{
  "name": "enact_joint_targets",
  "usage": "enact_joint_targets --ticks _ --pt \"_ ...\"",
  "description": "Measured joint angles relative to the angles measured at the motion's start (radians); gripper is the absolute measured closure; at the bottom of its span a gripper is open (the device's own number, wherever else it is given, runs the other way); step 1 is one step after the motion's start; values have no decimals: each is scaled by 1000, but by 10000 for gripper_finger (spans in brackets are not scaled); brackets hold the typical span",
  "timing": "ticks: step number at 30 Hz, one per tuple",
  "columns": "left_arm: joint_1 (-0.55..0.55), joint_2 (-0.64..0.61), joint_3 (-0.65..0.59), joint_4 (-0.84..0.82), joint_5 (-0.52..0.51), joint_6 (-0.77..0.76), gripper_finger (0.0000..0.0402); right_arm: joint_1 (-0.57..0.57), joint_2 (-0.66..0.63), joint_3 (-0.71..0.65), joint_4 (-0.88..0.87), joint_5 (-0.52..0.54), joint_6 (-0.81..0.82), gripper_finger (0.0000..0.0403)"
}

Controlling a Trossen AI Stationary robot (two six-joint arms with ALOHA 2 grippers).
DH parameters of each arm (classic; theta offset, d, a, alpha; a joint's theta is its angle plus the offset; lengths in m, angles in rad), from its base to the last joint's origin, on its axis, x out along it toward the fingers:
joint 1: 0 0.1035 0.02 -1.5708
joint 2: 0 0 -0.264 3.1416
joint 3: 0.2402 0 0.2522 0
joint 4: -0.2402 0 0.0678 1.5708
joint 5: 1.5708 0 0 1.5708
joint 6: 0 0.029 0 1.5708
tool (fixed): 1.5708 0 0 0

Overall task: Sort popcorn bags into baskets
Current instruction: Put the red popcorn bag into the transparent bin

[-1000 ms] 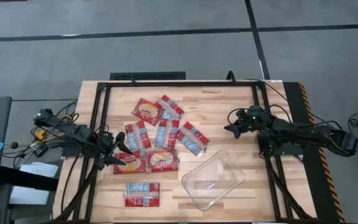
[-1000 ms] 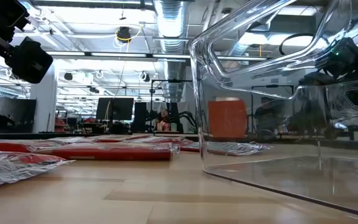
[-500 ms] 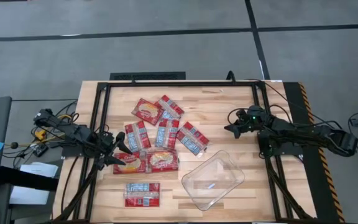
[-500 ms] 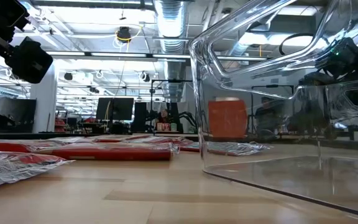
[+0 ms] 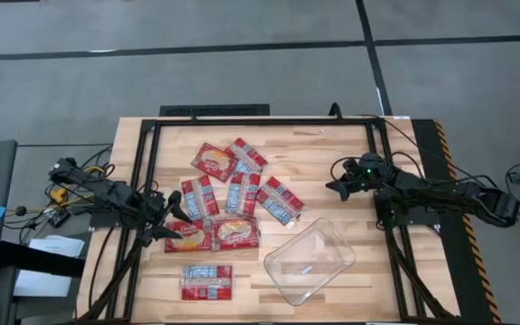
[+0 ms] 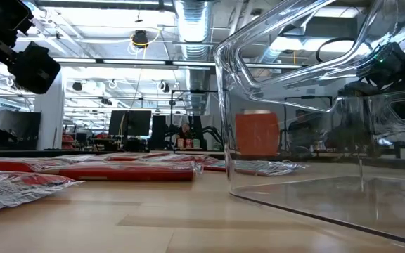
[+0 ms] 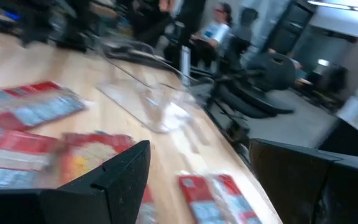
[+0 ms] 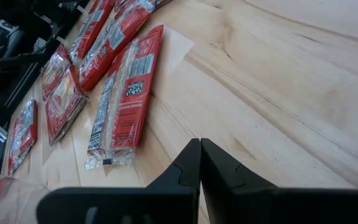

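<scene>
Since the popcorn bags [image 5: 231, 196] are flat, thin foil-type packets, they look light and floppy, probably slick; best bet is pinching an exposed short edge or a corner that overhangs a neighbour, not the flat face. Count from above: eight packets, seven bunched at the table's centre-left, several overlapping, and one lone packet [image 5: 206, 281] apart toward the near edge. One clear plastic tub [image 5: 309, 263], nothing in it, sits just right of the bunch. Left gripper [image 5: 177, 219] is at the left edge of the bunch, fingers spread, nothing between them. Right gripper [image 5: 334, 187] waits right of the packets, fingers pressed together on nothing.
</scene>
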Motion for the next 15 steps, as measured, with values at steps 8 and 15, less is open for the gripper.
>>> enact_joint_targets --ticks 8,15 --pt "0 0 0 17 -137 -149 139 0 0 0 0 0 0 367" --pt "0 0 0 25 -223 -301 139 0 0 0 -1 0 0 373"
